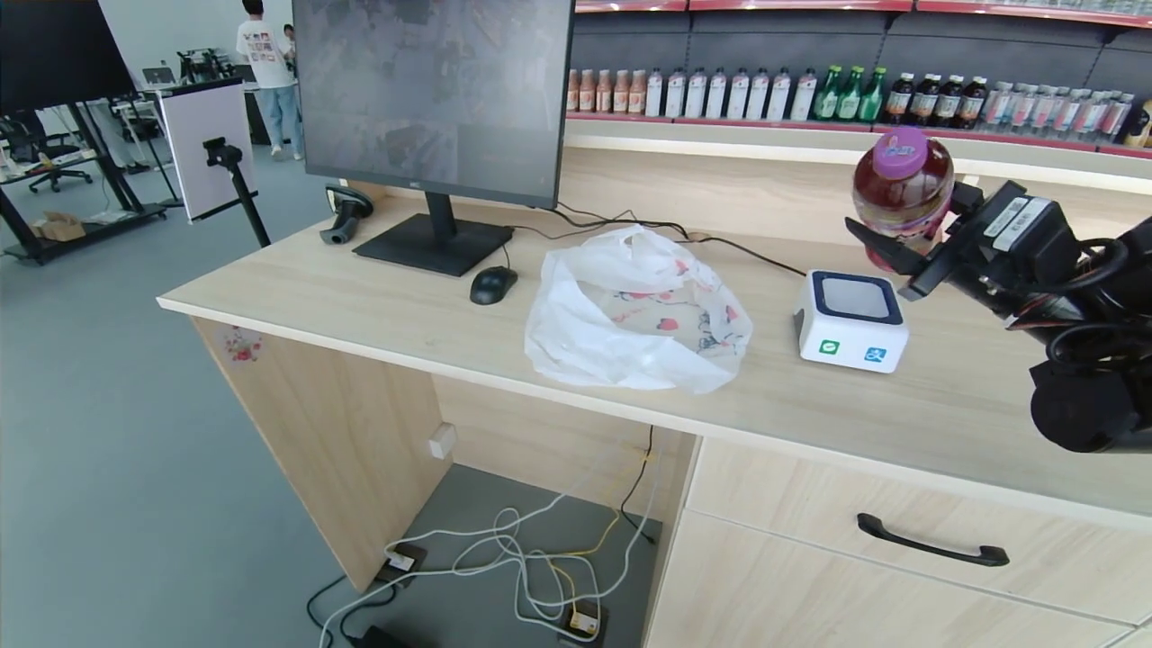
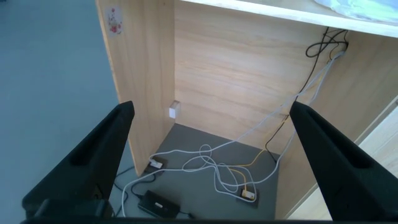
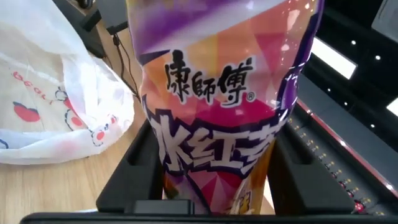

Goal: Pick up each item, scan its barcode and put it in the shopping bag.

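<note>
In the head view, our right gripper [image 1: 913,229] is clamped on a bottle [image 1: 900,189] with a purple cap and reddish drink, its jaws pressed against opposite sides of the bottle's lower body. The bottle is held in the air above the desk [image 1: 360,306]. Below the jaws, toward us, sits the white scanner [image 1: 850,319]. The white shopping bag [image 1: 634,310] lies well off to the jaws' left, with a mouse [image 1: 493,284] and a monitor [image 1: 432,90] farther that way.

In the left wrist view, our left gripper [image 2: 211,118] hangs low beside the desk with its jaws spread wide and nothing between them. Past the jaws we see the desk's wooden panels and a tangle of cables [image 2: 217,171] on the floor.

In the right wrist view, the bottle's label stands right between the black fingers [image 3: 134,165], and the bag lies on the desk beyond one of them.
</note>
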Robot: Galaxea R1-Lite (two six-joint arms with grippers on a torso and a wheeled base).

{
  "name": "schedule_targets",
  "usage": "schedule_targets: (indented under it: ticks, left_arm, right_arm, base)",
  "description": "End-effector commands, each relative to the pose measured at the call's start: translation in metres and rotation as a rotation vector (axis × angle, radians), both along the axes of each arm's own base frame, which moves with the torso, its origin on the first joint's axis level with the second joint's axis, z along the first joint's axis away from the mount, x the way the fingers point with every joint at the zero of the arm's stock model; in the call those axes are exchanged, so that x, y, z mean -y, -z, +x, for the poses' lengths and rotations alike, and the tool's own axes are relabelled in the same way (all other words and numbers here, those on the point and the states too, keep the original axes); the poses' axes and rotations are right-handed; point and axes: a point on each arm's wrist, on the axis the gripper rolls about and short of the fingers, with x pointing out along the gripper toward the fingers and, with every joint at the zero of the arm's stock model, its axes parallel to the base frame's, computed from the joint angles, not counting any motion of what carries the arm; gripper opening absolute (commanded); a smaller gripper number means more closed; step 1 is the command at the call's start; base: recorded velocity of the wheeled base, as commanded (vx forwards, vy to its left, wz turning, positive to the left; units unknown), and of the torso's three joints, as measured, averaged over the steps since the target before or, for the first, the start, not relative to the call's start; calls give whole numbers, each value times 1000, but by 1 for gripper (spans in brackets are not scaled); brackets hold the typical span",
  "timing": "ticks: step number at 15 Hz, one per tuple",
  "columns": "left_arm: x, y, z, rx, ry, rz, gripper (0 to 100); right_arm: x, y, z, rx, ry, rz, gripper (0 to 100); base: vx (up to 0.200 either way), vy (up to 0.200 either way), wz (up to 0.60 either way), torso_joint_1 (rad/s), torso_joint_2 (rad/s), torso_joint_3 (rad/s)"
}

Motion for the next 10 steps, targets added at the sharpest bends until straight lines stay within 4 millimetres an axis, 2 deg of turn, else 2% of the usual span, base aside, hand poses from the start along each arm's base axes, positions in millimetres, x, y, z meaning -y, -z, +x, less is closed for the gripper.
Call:
schedule_targets:
  ticks: [1,4,10]
  left_arm:
    - [0,0,0,2,0,0,100]
    - [0,0,0,2,0,0,100]
    - [0,0,0,2,0,0,100]
  right_arm:
    - [3,11,9,-21,1,-9,0]
    - [14,19,17,-27,9,-30,0]
    - [15,25,19,-36,11,-39,0]
  base:
    - [0,0,0,0,0,0]
    - [0,0,0,0,0,0]
    - [0,0,0,0,0,0]
